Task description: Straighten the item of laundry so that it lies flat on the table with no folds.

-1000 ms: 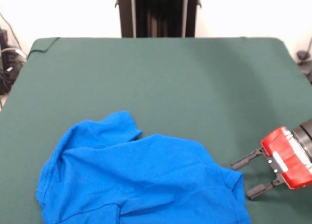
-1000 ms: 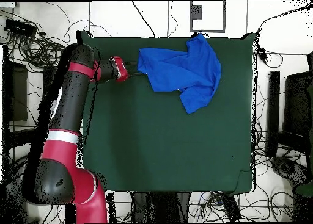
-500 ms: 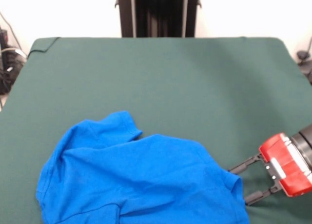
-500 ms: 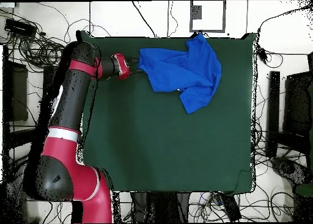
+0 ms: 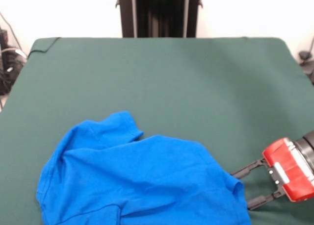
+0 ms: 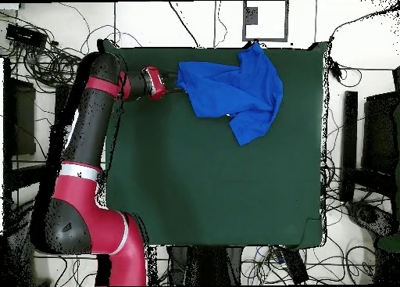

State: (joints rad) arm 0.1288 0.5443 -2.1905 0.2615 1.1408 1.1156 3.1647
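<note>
tangled cables on floor around table; black stand behind.

T-shirt lower part cut off (front view), print unseen

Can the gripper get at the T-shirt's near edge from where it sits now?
Probably yes: the open gripper sits low on the table right at the blue T-shirt edge, nothing between.

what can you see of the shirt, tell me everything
The shirt is bright blue, soft cloth, short-sleeved, no print showing. It lies crumpled and folded over itself on the green table, near the front view's bottom edge, one sleeve poking up toward the middle. The open gripper sits low at its right corner, fingers on either side of the hem; whether they touch it is unclear.
</note>
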